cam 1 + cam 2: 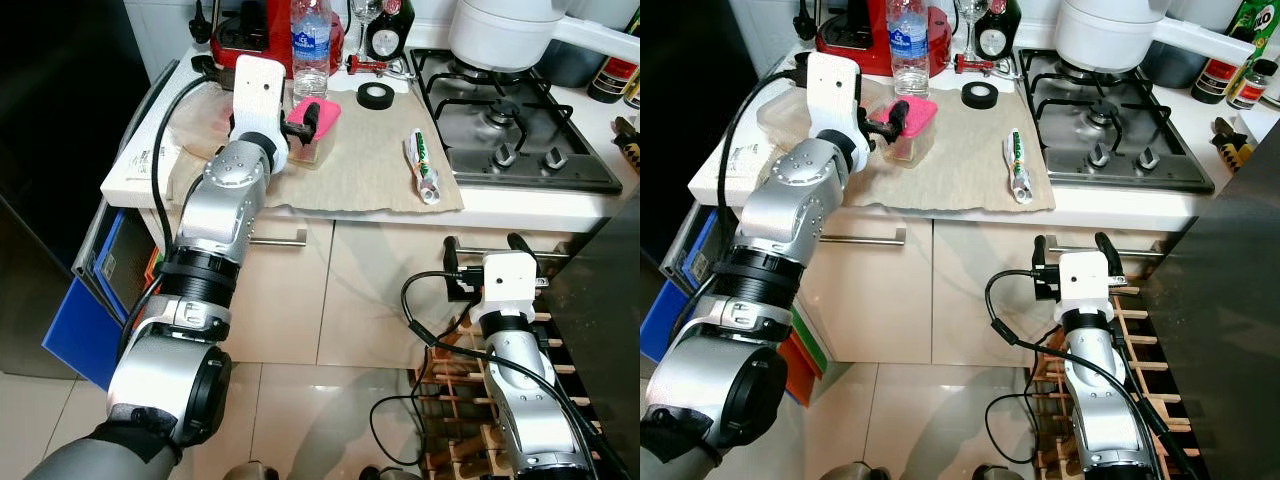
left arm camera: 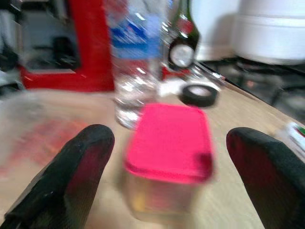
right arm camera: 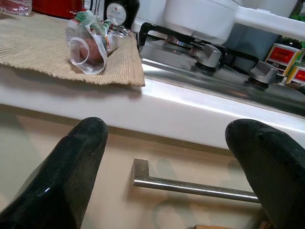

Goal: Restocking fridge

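The left gripper (image 2: 167,162) has its fingers apart short of the pink-lidded container (image 1: 312,128) on the surface; closing off-centre could tip it (the water bottle (image 1: 311,45) stands near). The right gripper (image 3: 176,167), fingers apart, hangs low.

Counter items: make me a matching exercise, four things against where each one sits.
Things
1. pink-lidded container
2. tape roll
3. white pot
4. wrapped packet

Places
A. on the gas hob
B. on the mat in front of the water bottle
C. on the mat near its edge beside the hob
D. on the mat's far edge, in front of the dark bottle

Pairs: 1-B, 2-D, 3-A, 4-C
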Robot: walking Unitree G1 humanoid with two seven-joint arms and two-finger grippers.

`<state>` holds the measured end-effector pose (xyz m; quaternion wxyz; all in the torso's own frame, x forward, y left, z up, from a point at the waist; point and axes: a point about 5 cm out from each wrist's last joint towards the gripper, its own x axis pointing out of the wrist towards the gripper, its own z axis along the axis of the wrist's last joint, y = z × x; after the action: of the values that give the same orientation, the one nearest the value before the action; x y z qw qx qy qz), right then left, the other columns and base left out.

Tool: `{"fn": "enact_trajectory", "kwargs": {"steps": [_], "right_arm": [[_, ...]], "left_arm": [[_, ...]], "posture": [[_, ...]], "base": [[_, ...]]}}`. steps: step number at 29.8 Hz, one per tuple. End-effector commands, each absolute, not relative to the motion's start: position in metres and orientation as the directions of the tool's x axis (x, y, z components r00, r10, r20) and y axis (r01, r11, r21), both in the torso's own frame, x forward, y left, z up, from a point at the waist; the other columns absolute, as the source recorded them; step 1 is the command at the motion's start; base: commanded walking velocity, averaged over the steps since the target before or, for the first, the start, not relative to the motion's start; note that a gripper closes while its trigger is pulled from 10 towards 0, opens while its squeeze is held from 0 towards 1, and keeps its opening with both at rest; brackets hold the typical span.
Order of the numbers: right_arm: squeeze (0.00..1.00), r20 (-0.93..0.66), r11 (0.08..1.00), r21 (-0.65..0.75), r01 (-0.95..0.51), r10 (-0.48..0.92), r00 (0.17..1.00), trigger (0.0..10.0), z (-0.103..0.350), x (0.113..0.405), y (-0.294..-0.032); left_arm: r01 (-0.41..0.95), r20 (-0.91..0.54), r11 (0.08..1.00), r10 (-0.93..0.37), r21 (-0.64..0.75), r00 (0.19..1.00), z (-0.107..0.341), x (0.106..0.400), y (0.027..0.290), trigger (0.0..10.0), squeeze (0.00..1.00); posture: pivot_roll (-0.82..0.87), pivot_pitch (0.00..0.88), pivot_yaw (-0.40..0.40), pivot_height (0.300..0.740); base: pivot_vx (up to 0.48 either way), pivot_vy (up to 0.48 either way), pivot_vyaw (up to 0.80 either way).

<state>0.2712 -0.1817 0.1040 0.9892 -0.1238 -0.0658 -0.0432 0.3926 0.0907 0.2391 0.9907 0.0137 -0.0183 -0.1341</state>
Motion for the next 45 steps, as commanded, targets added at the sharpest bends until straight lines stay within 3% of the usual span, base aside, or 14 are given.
{"fn": "enact_trajectory", "kwargs": {"steps": [1,5,6,19,31,41,45], "right_arm": [[0.0,0.139,0.965,-0.241,0.101,-0.069,0.988,10.0,0.106,0.273,-0.183],[0.0,0.139,0.965,-0.243,0.101,-0.069,0.988,10.0,0.106,0.273,-0.183],[0.0,0.139,0.965,-0.243,0.101,-0.068,0.988,10.0,0.106,0.273,-0.183],[0.0,0.128,0.964,-0.249,0.096,-0.065,0.99,10.0,0.103,0.27,-0.184],[0.0,0.119,0.964,-0.251,0.087,-0.059,0.991,10.0,0.102,0.269,-0.184],[0.0,0.114,0.963,-0.255,0.087,-0.06,0.992,10.0,0.102,0.269,-0.185],[0.0,0.126,0.964,-0.249,0.088,-0.058,0.99,10.0,0.106,0.27,-0.184]], "left_arm": [[0.302,0.008,0.953,-0.302,0.032,0.953,0.234,0.39,0.083,10.0,1.0],[0.324,-0.022,0.944,-0.323,0.061,0.946,0.227,0.389,0.076,10.0,1.0],[0.322,-0.028,0.944,-0.32,0.07,0.947,0.226,0.389,0.075,10.0,0.0],[0.228,-0.044,0.968,-0.224,0.107,0.974,0.221,0.395,0.085,10.0,0.0],[0.232,-0.109,0.97,-0.223,0.078,0.969,0.204,0.398,0.083,10.0,0.0],[0.311,-0.125,0.95,-0.308,0.005,0.943,0.2,0.397,0.069,10.0,0.0],[0.393,-0.047,0.919,-0.392,0.021,0.919,0.214,0.388,0.054,10.0,0.0]], "posture": [[0.0,0.063,-0.03,0.74],[0.0,0.055,-0.029,0.74],[0.0,0.054,-0.028,0.74],[0.0,0.059,-0.032,0.74],[-0.01,0.068,-0.039,0.74],[-0.01,0.068,-0.042,0.74],[-0.01,0.068,-0.043,0.74]], "base": [[0.0,0.0,0.0],[0.0,0.0,0.0],[0.0,0.0,0.0],[0.0,0.0,0.0],[0.0,0.0,0.0],[0.0,0.0,0.0],[0.0,0.0,0.0]]}}
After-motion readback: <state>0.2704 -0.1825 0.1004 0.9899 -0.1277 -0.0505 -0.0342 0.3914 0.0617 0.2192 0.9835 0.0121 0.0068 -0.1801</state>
